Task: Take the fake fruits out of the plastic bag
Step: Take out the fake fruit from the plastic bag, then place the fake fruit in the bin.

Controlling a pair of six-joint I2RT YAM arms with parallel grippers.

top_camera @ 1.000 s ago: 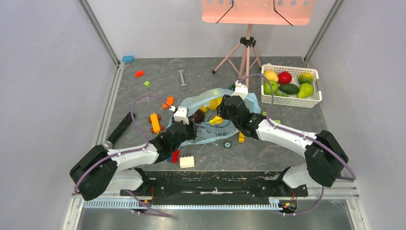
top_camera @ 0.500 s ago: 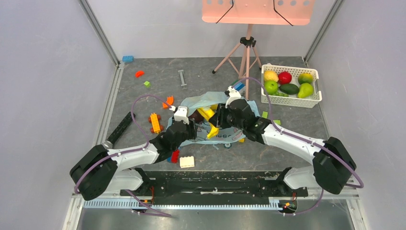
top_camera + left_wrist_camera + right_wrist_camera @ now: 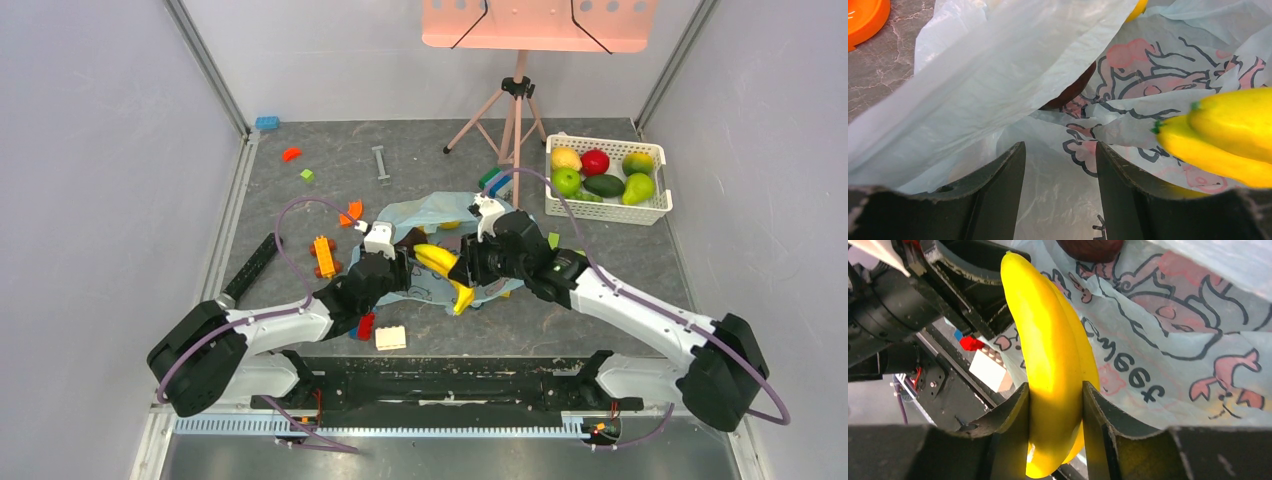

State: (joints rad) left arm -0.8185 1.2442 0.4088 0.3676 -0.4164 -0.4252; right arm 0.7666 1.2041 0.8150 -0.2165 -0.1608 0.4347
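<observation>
Right gripper [image 3: 1054, 390]: its fingers squeeze the shiny yellow plastic banana bunch [image 3: 1045, 315], one finger on each side.
Banana bunch: sticks out past those fingertips, over the thin light-blue plastic bag [image 3: 1173, 315] with pink cartoon pictures.
Left gripper [image 3: 1059, 147]: fingers apart, with bag plastic showing in the gap.
Dark maroon round toy fruit [image 3: 1073, 92]: just past the left fingertips, half under a bag fold.
</observation>
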